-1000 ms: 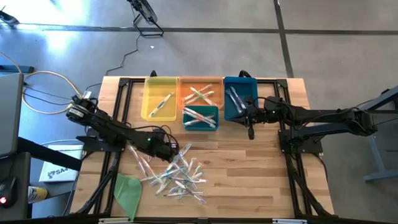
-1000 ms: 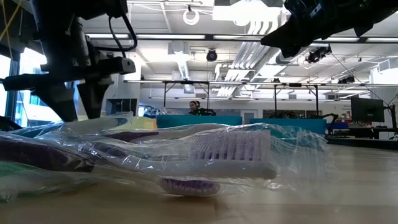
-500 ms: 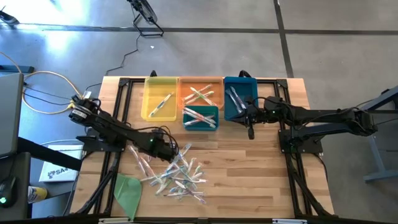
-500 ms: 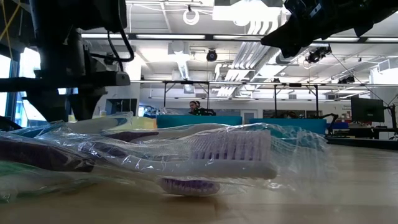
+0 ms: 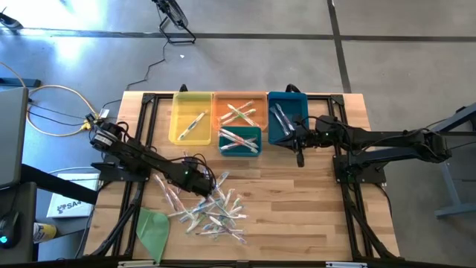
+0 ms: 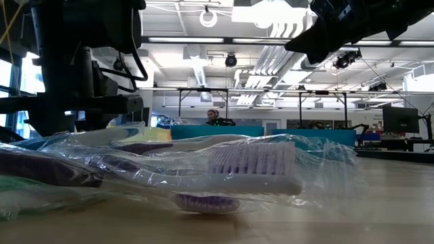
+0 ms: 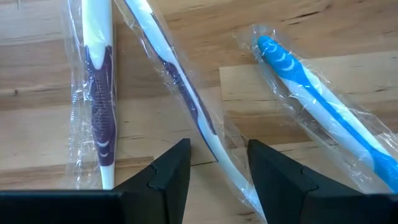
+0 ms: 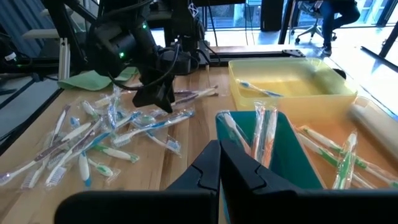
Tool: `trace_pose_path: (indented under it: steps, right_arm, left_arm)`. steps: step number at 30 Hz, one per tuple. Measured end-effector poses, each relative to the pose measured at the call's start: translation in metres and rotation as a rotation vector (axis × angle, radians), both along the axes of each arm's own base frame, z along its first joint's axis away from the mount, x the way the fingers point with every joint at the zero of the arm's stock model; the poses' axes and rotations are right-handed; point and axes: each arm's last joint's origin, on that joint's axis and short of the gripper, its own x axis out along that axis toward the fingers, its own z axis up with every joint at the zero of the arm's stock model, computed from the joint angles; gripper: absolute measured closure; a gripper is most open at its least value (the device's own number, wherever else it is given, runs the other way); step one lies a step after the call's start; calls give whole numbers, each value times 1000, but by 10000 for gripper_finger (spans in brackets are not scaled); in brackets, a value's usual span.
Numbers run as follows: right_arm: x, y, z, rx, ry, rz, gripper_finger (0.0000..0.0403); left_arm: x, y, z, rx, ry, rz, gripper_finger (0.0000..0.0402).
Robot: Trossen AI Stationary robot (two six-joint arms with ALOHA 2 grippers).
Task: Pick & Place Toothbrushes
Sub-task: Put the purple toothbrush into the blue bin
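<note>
We see bright ceiling lights [image 6: 271, 27] overhead, glare on the floor [image 5: 74, 45], soft shadows on the table [image 5: 297, 208], and nearby wrapped toothbrushes [image 6: 203, 169] blurred.

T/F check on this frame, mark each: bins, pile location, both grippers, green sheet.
1. The yellow bin holds a toothbrush. True.
2. The loose toothbrush pile lies on the wood between the green sheet and the bins. True: the sheet is at the table's near left corner, and the pile lies to its right, nearer the bins.
3. The left gripper has its fingers open astride a wrapped purple-and-white toothbrush. True.
4. The right gripper is open over the pile. False: it is shut and sits beside the blue bin, away from the pile.
5. The orange bin is empty. False: it holds several toothbrushes.
</note>
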Motion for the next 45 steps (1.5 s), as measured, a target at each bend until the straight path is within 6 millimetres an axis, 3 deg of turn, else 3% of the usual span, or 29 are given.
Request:
trace_pose_path:
  steps: [45]
  right_arm:
    - [0,0,0,-4,1,-2,401]
  left_arm:
    - [2,-1,-2,-20,-11,-5,245]
